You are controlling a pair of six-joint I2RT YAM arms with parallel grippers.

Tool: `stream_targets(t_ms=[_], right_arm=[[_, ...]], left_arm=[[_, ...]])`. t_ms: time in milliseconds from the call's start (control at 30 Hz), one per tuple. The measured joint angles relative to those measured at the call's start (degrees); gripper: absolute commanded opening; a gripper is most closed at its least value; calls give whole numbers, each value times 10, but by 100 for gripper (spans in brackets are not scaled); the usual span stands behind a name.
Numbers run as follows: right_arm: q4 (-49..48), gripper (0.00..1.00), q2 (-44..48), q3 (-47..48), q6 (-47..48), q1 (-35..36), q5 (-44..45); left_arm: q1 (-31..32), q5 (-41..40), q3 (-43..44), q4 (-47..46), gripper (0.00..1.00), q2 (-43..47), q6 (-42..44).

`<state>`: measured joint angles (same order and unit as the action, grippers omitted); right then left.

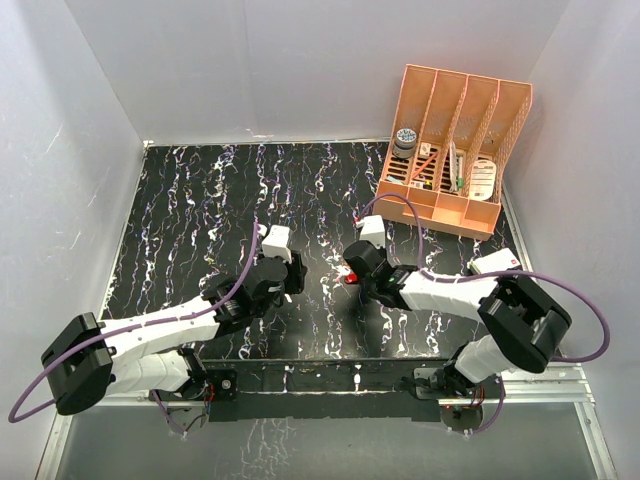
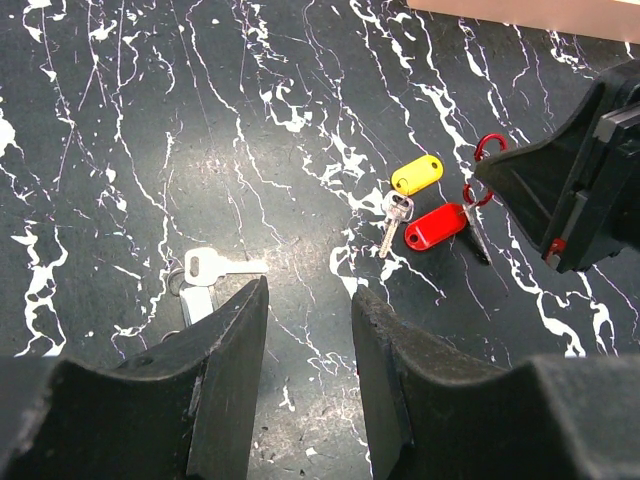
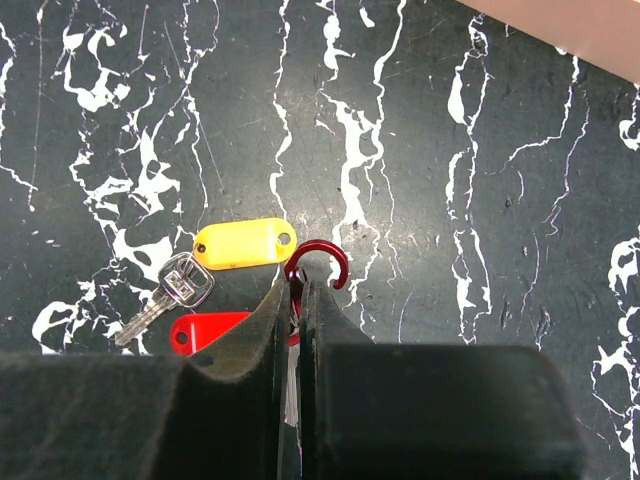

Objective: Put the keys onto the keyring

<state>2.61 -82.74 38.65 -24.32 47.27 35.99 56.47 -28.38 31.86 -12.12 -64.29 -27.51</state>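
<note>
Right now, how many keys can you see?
3: a silver key beside the yellow tag, a dark key beside the red tag, a pale key by the left gripper. Others may be hidden.

You have three keys on the worktop [image 1: 200, 200]: one silver key [image 2: 393, 218], one dark key [image 2: 477, 238], one pale key [image 2: 222, 265]. Two plastic tags: one yellow tag [image 2: 417, 173], one red tag [image 2: 435, 227]. One red keyring [image 3: 322, 246]. One orange organiser [image 1: 440, 212], far right corner.

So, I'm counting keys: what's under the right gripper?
The keyring pokes from the shut right gripper; a red tag partly shows beside. Anything further beneath is hidden.
</note>
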Motion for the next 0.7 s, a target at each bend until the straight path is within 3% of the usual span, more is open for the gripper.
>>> stream_targets(t_ms=[500,700], right_arm=[[-20,0,-61,18,23,0,-16],[-29,0,-64,26,27,0,-19]], left_arm=[[0,-2,-2,0,39,8,3],[-1,32,-19,-56,39,-4,28]])
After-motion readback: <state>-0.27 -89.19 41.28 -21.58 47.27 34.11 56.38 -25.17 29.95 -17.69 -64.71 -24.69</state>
